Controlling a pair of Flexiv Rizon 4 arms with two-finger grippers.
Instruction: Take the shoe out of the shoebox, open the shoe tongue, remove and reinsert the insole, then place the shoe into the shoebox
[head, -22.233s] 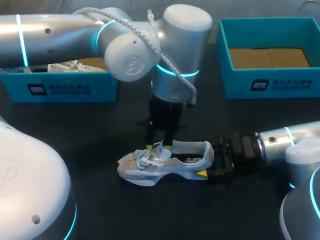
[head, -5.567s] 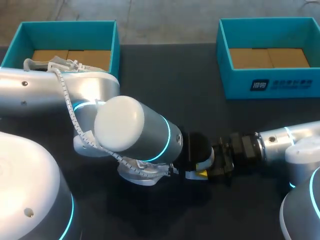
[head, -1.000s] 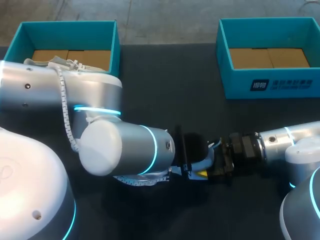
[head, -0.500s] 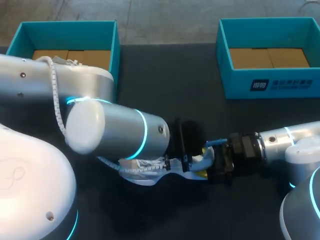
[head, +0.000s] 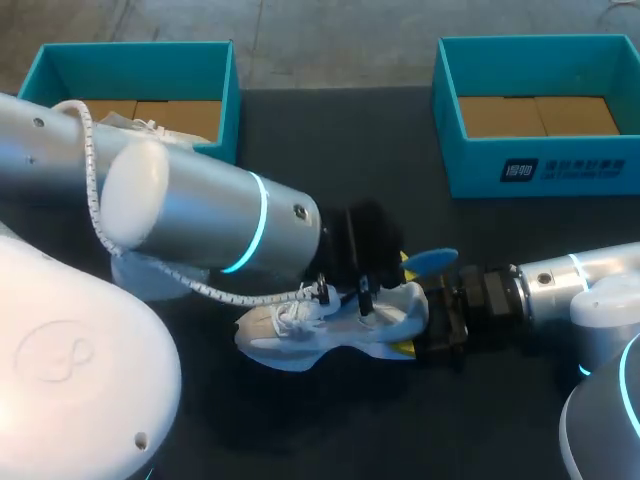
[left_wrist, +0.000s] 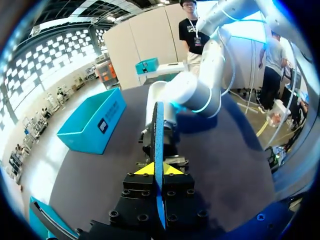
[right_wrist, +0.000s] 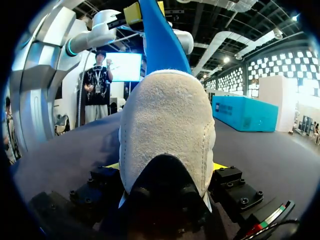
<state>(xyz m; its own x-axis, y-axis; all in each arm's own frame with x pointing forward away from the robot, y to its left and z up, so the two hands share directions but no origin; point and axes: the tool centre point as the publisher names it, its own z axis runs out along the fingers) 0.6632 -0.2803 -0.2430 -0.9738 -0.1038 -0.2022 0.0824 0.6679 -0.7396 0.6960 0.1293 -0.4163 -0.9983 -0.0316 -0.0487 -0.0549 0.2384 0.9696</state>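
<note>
A white and grey shoe (head: 320, 325) lies on its sole in the middle of the dark table, toe to the left. My right gripper (head: 418, 322) is shut on its heel; the right wrist view shows that heel (right_wrist: 167, 130) filling the space between the two yellow tips of the right gripper (right_wrist: 167, 167). Above the heel, my left gripper (head: 398, 262) is shut on a blue insole (head: 430, 260), which is clear of the shoe. The left wrist view shows the insole (left_wrist: 159, 130) edge-on, pinched at the left gripper (left_wrist: 159, 169). The insole (right_wrist: 162, 40) rises over the heel.
A teal shoebox (head: 135, 60) at the back left holds another white shoe (head: 140, 128), partly hidden by my left arm. A second teal shoebox (head: 530, 165) at the back right shows only its cardboard floor. Bare dark tabletop lies between the boxes.
My left arm has risen and swung back, drawing the blue insole up out of the shoe and uncovering the shoe. The right arm and the heel have stayed in place.
</note>
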